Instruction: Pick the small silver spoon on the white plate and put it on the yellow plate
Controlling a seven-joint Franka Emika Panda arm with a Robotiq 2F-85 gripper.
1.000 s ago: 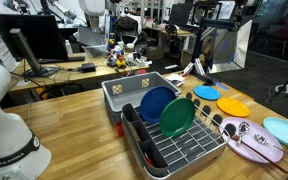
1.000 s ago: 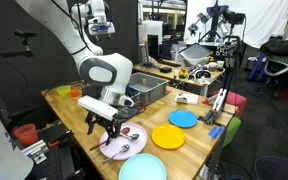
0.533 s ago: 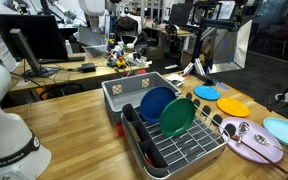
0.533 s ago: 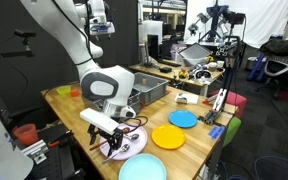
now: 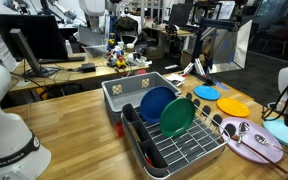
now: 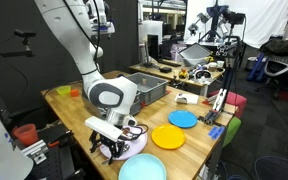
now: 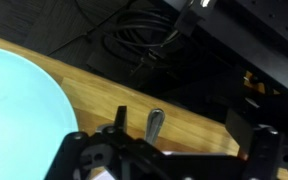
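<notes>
The white plate (image 5: 254, 150) lies at the table's end, and two silver spoons (image 5: 242, 129) lie on it; I cannot tell which is the small one. In an exterior view my gripper (image 6: 112, 150) hangs low over the white plate (image 6: 134, 141) and hides the spoons. In the wrist view my gripper (image 7: 192, 142) is open, with a silver spoon handle (image 7: 155, 122) between its fingers, nearer one finger. The yellow plate (image 5: 232, 106) (image 6: 167, 137) lies empty beside the white plate.
A pale blue plate (image 5: 282, 130) (image 6: 142, 168) (image 7: 14, 110) lies next to the white plate by the table edge. A small bright blue plate (image 5: 206, 92) (image 6: 183, 118) lies beyond the yellow one. A dish rack (image 5: 169, 140) holds blue and green plates. Cables lie on the floor (image 7: 144, 45).
My arm has come down and moved over the white plate. It now reaches into the exterior view from the edge. Plates and spoons have not moved.
</notes>
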